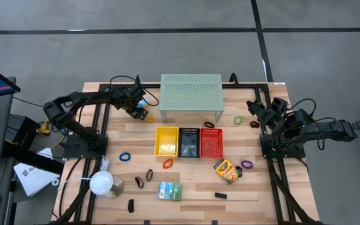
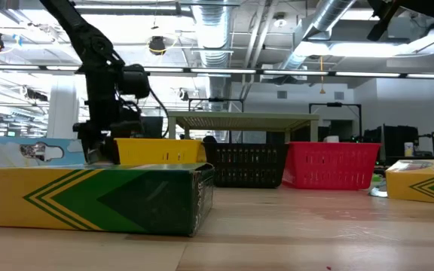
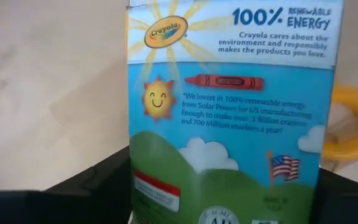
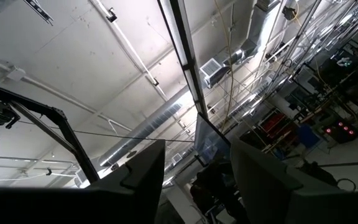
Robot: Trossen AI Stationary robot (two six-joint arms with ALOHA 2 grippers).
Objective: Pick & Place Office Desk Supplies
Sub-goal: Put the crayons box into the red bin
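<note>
My left gripper (image 1: pixel 140 111) stands at the far left of the table, beside the pale green mesh shelf (image 1: pixel 190 94), opening at a crayon box (image 3: pixel 229 112) whose printed back fills the left wrist view. An orange ring band (image 3: pixel 353 124) lies on the wood behind the box. Another crayon box (image 1: pixel 227 170), a green-white box (image 1: pixel 169 190), ring bands in blue (image 1: pixel 125 156), purple (image 1: pixel 247 164) and green (image 1: pixel 238 119), and black clips (image 1: pixel 130 204) lie flat on the table. My right gripper (image 4: pixel 197 180) waits open at the right edge, pointing up at the ceiling. My left gripper has the crayon box by its two narrow side edges (image 3: pixel 135 186) between its two opening fingers (image 3: pixel 92 193), not clamped. The fingers come steeply from above, and the box runs lengthwise along them with its printed back toward the wrist. Whether its lower end rests on the table does not show.
Yellow (image 1: pixel 166 141), black (image 1: pixel 188 142) and red (image 1: pixel 210 142) baskets stand in a row at the table's middle. A white round-headed lamp (image 1: pixel 102 182) sits near the front left. Bare wood shows along the front edge.
</note>
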